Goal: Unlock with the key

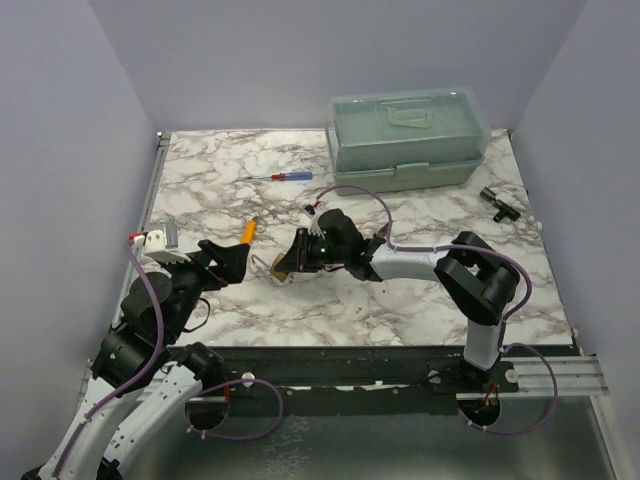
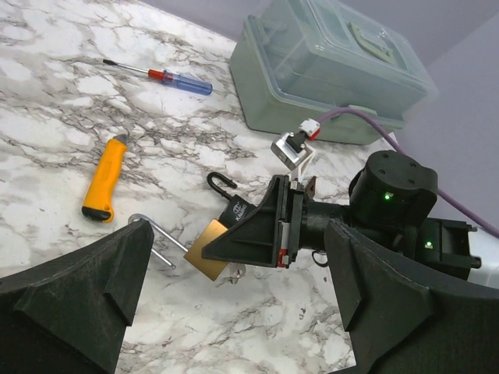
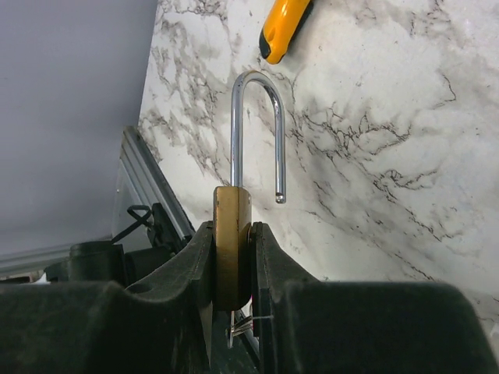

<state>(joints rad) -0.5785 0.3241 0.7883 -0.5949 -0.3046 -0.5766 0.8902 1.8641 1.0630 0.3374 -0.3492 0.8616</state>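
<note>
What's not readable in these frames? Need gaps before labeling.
Key, right wrist: only a sliver below the brass padlock, inside the right gripper; seating unclear.
Black padlock, left wrist: body half behind that gripper.
Orange tool, right wrist: cut by top edge.

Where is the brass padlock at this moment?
The brass padlock is left of the table's centre in the top view, clamped in the right gripper, with the yellow-handled tool just beyond it.

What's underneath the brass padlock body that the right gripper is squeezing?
Thin silver-grey key pieces poke out below the brass padlock, between the black fingers of the right gripper. The keyhole is covered by those fingers, so whether the key sits in it cannot be seen.
</note>
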